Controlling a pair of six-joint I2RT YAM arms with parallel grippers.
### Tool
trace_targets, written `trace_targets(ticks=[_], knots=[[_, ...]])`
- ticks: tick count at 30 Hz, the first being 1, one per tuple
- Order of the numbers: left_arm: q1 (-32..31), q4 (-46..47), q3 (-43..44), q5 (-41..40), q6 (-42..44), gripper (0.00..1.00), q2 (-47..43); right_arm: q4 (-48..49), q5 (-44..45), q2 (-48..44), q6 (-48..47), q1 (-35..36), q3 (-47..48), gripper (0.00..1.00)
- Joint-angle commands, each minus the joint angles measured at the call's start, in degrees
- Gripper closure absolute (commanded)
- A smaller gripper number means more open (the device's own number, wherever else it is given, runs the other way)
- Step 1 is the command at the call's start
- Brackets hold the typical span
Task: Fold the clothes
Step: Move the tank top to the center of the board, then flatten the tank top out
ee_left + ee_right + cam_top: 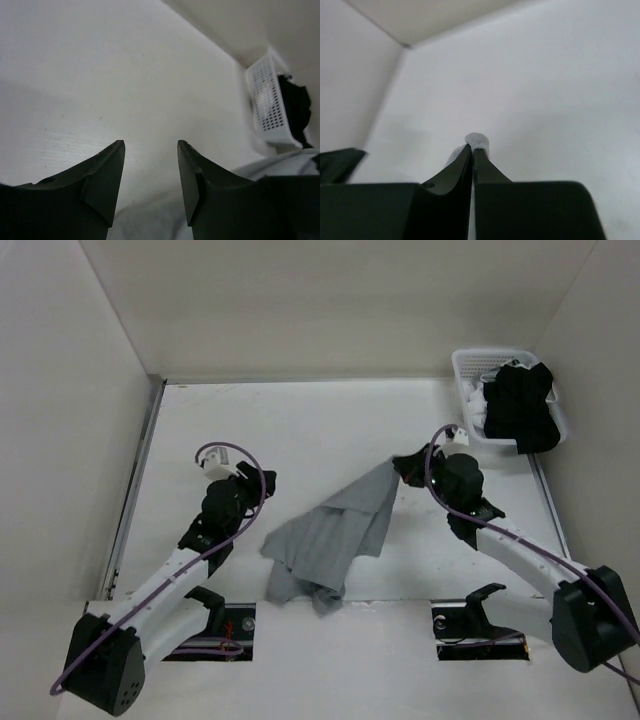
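Grey garment (335, 535) lies crumpled mid-table (300, 430), between the two arms. Its bulk is bunched toward the near edge, and one corner stretches out to the far right. Right gripper (472, 146) is clenched on that corner: the right wrist view shows the jaws pressed together with a small nub of grey fabric poking past the tips. The corner looks raised off the table, but the top view doesn't make the height clear. Left gripper (150, 145) is released, jaws spread with nothing between them, just left of the garment. In the left wrist view grey cloth shows below and to the right of its fingers. White basket (267, 100) sits at the far right corner and holds a black garment (520, 410), apart from the grey one.
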Motion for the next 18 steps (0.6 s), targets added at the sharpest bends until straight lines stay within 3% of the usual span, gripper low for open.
trace_targets(ticks=[1, 5, 9, 13, 15, 18], knots=[[-2.89, -2.35, -2.16, 2.74, -0.23, 0.56, 6.97, 13.13, -7.18, -0.77, 10.05, -7.55, -3.58, 0.96], [-4.74, -4.19, -2.69, 4.50, 0.30, 0.58, 12.43, 5.78, -8.08, 3.53, 10.32, -12.31, -2.10, 0.90], [-7.72, -5.95, -3.48, 4.67, 0.21, 0.65, 10.08, -4.95, -0.46, 6.97, 8.13, -13.11, 1.07, 0.60], [-16.06, -9.90, -1.55, 3.54, -0.57, 0.72, 7.87, -11.46, 9.74, 2.86, 5.58, -7.85, 0.64, 0.50], [-20.72, -12.45, 0.12, 2.31, -2.33, 0.73, 9.09, -13.14, 13.01, 0.31, 5.57, -4.77, -1.03, 0.49], [-25.82, -16.06, 2.49, 1.60, -7.59, 0.77, 11.20, -13.59, 12.50, -1.72, 5.66, -0.64, -3.84, 0.73]])
